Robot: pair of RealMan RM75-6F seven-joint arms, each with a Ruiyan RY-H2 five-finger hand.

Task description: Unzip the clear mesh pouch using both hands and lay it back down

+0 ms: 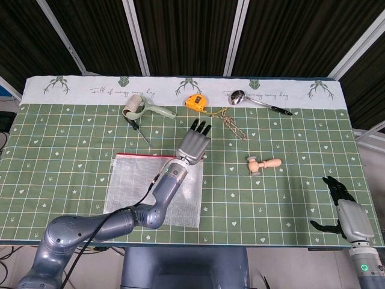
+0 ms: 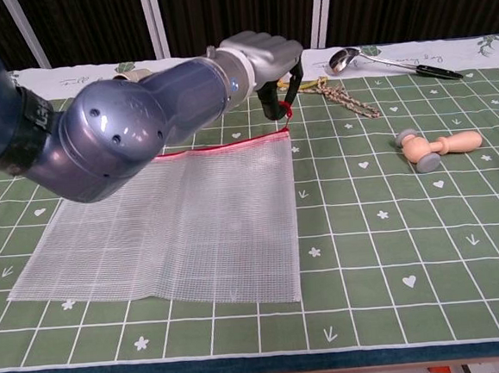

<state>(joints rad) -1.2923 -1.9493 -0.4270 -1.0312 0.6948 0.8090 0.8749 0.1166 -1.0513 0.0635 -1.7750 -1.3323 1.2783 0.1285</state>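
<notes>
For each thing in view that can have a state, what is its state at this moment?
clear mesh pouch: zip shut, right top corner lifted off the table.
left hand: holds the pouch at its red zip end.
right hand: fingers apart, holds nothing, near the table's right edge.
tape measure: tape not drawn out.
wooden mallet: lying on its side.
ladle: lying flat.

Bright even overhead light, soft shadows, sharp focus throughout.
</notes>
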